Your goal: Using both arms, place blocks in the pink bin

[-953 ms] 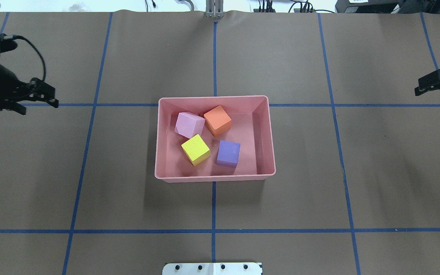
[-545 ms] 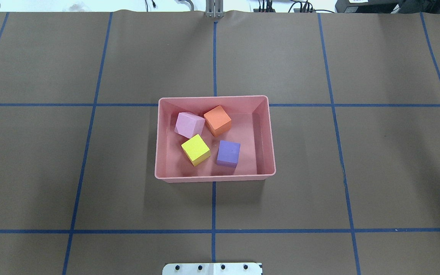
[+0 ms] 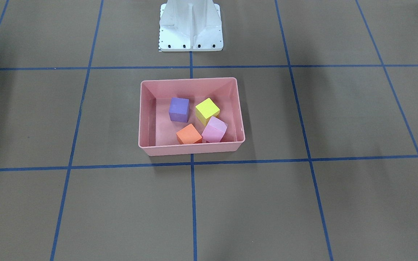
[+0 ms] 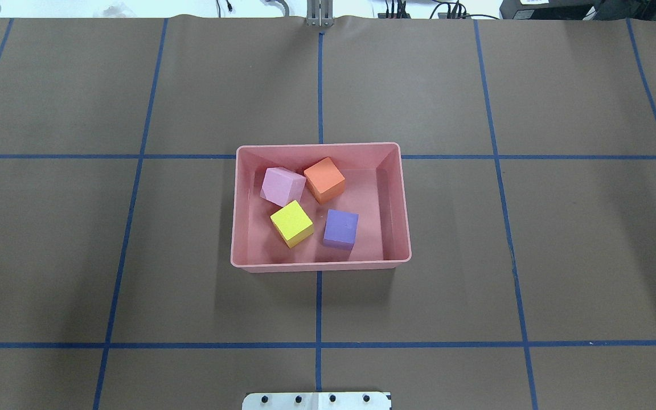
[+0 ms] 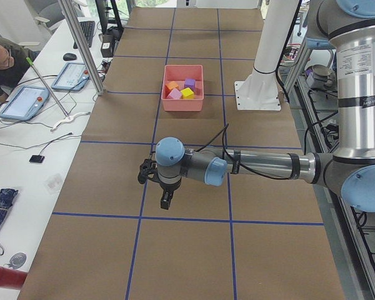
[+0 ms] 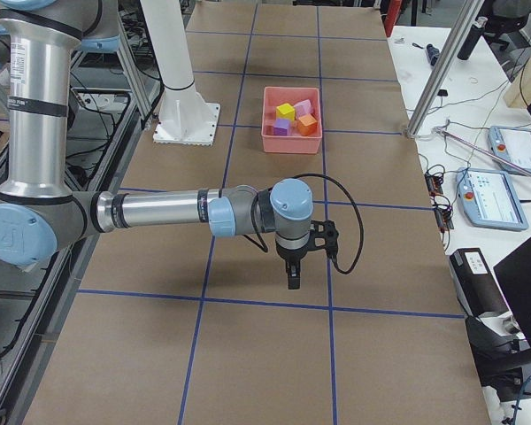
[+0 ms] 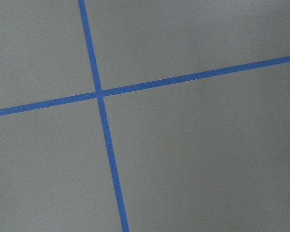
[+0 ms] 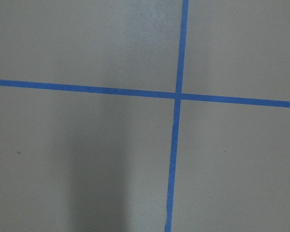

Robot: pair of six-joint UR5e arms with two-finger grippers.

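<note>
Exterior left puts the left gripper [image 5: 165, 201] nearest you, over the tape lines [image 5: 269, 221], well apart from the pink bin [image 5: 182, 106]. The right gripper [image 6: 292, 280] is likewise far off. Jaw width: can't tell, the side views are too small. Both cleared the overhead frame within the last second. The orange block [image 4: 324, 179], purple block [image 4: 340, 228], yellow block [image 4: 291, 222] and pink block [image 4: 282, 186] sit inside the bin, so probably done.

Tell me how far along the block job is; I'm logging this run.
Done: orange block, purple block, yellow block and pale pink block lie inside the pink bin. In hand: nothing; left gripper and right gripper hang over table far from it. Left: no block outside.
</note>
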